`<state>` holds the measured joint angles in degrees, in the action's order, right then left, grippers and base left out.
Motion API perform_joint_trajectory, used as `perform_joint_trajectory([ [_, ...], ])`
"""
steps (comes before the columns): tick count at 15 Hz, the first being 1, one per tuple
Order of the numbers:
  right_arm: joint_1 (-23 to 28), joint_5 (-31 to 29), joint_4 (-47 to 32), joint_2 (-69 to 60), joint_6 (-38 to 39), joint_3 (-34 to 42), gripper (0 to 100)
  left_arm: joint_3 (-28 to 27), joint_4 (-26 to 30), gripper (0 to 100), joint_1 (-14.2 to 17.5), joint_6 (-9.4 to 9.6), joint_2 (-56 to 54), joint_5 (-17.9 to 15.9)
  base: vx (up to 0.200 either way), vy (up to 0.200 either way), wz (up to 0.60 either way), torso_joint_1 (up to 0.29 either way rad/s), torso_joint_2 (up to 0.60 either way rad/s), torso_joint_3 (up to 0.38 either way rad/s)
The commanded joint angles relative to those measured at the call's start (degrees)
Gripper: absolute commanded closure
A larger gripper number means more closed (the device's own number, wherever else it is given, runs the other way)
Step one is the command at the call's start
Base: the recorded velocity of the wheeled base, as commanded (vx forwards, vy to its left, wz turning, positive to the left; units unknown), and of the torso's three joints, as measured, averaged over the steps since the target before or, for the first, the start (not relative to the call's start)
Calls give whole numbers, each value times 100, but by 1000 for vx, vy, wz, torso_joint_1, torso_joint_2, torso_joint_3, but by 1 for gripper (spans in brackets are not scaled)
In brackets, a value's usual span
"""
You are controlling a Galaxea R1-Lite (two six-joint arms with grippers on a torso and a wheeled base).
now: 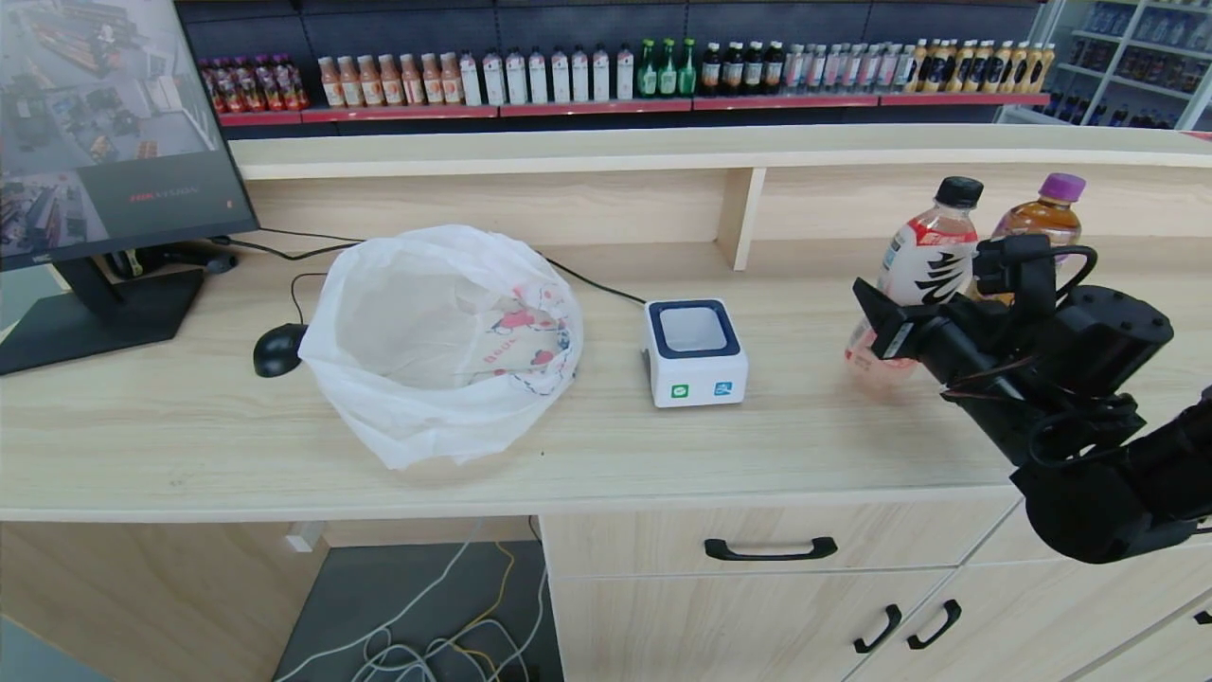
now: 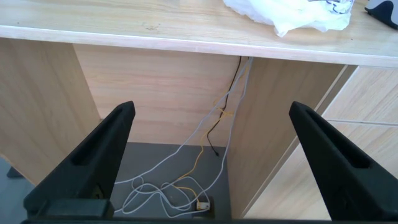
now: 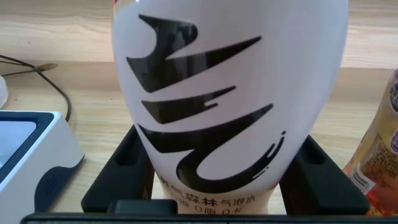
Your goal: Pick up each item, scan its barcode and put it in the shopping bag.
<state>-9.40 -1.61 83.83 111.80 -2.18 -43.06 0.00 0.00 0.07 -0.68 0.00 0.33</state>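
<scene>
Clasping the clear plastic bottle with a white label and black cap [image 1: 923,256], the right gripper [image 1: 900,332] has its two black fingers [image 3: 127,168] pressed against the bottle's lower sides, one on each side. The bottle's bold black brush-stroke print faces the wrist, and the bottle stands slightly tilted with its base at the pale wooden counter [image 1: 663,445]; I cannot tell whether the base touches the surface or is just off it.

Just beyond the held bottle, on the gripper's outer side, stands an amber plastic bottle with a purple cap [image 1: 1046,218], near but apart from the fingers. On the gripper's inner side, a little way off across bare counter, sits the white square scanner box with a dark blue rim [image 1: 696,355], its window facing up. Farther past the scanner on that same side lies the white plastic shopping bag [image 1: 440,341], its mouth open and slumped. A black computer mouse [image 1: 279,349] touches the bag's far edge, and a dark monitor on a stand [image 1: 104,123] rises beyond it.

The left gripper [image 2: 211,112] hangs just off the counter's front edge, a little above the counter top, with its fingers spread wide and nothing between them. Ahead of and below it is the open recess under the counter, where loose white and yellow cables [image 2: 186,186] trail on the floor. The bag's lower edge lies on the counter ahead of and a little below this gripper.
</scene>
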Motion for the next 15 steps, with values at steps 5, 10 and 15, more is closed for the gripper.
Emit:
perform_joint_trajectory([
  [5, -9, 12, 10, -492, -10, 518, 100, 0, -9, 0, 1, -2, 0, 2, 0, 0, 0, 0, 0, 0],
  [10, -88, 231, 36, -1064, -37, 1256, 100, 0, 0, 0, 1, -2, 0, 2, 0, 0, 0, 0, 0, 0],
  [15, -97, 372, 54, -1565, -37, 1774, 100, 0, -9, 0, 1, -2, 0, 2, 0, 0, 0, 0, 0, 0],
])
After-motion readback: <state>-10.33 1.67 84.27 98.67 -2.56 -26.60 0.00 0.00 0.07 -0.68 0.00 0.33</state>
